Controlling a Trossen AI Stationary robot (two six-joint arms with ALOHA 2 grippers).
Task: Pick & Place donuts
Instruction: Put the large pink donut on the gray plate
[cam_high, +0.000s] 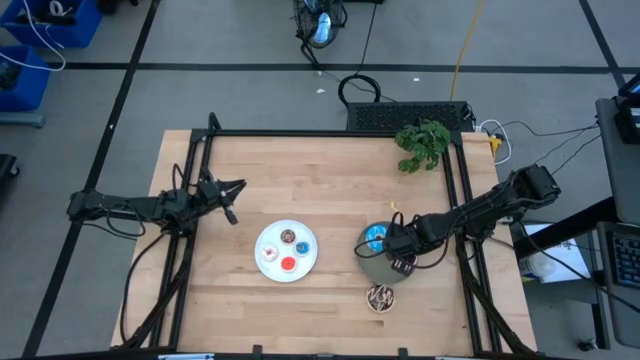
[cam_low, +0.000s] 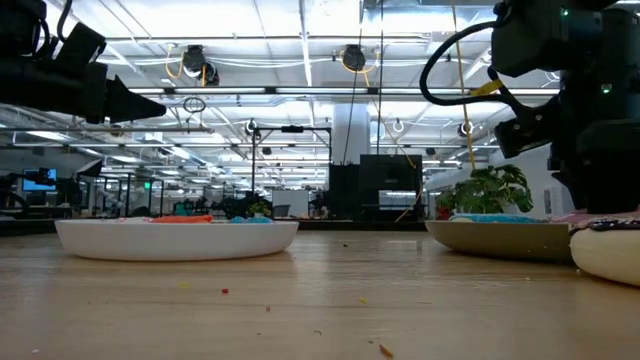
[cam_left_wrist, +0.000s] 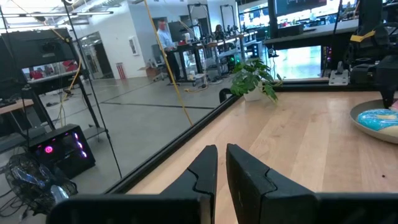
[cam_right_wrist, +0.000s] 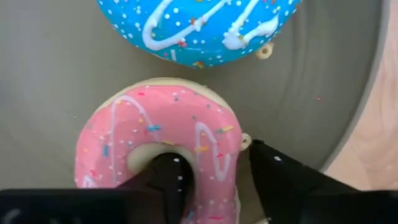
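Right gripper (cam_right_wrist: 214, 180) fingers straddle the flat-lying pink donut's (cam_right_wrist: 158, 140) rim; left gripper (cam_left_wrist: 222, 168) slightly open

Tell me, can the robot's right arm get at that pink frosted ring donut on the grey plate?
Probably yes. The right gripper is already down on the pink frosted ring donut on the grey round plate, one finger in its hole, one outside. The neighbouring blue sprinkled donut sits clear.
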